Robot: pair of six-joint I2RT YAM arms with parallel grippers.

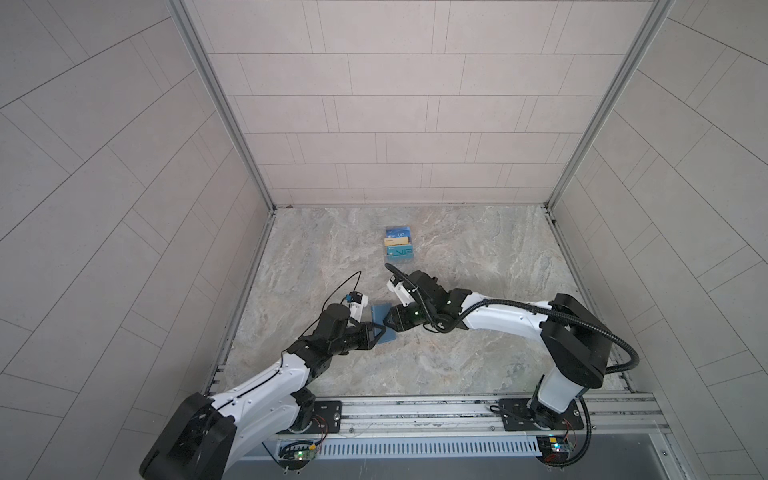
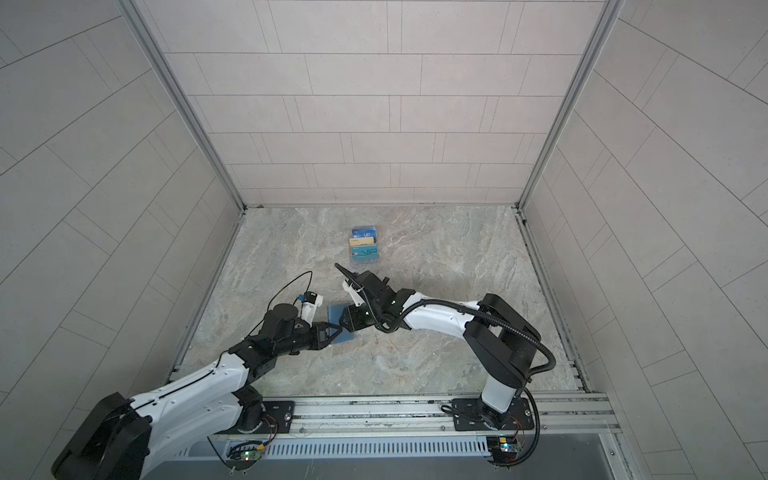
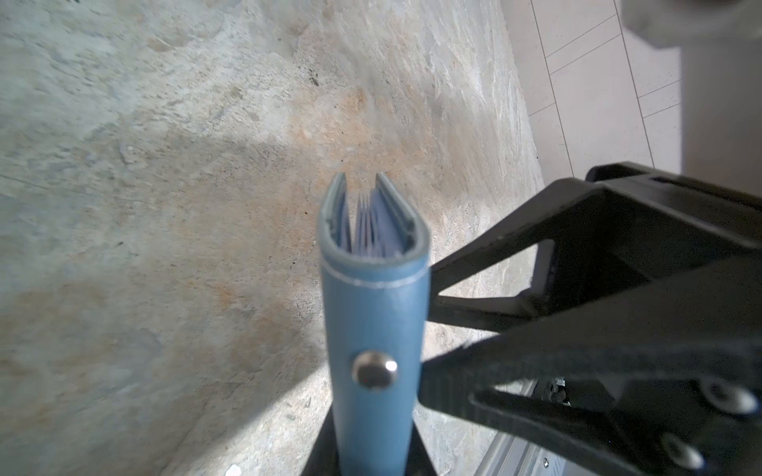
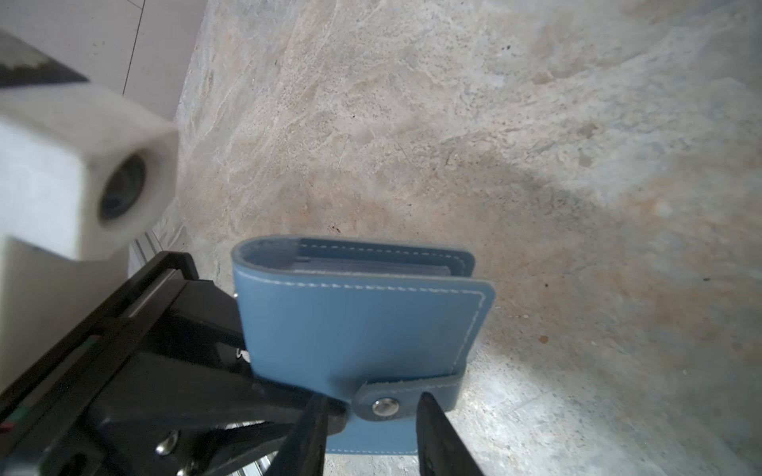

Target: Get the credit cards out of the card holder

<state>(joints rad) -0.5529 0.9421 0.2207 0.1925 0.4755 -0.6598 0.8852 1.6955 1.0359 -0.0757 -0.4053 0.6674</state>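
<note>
Left claw [image 1: 380,331] clamps the card holder [image 4: 363,329], probably light and semi-stiff, near its spine. Right claw [image 4: 372,402], open, straddles the pliable snap tab [image 4: 412,386]; grip there.

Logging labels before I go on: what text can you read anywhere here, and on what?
"VIP": teal plastic card at the front of the clear tiered stand.
"VIP", fainter: higher in that stand, where the gold card meets the blue card.
Smaller print on these cards: too small to read.
Teal-blue leather-like folding card holder: no text, only a metal snap.
</note>
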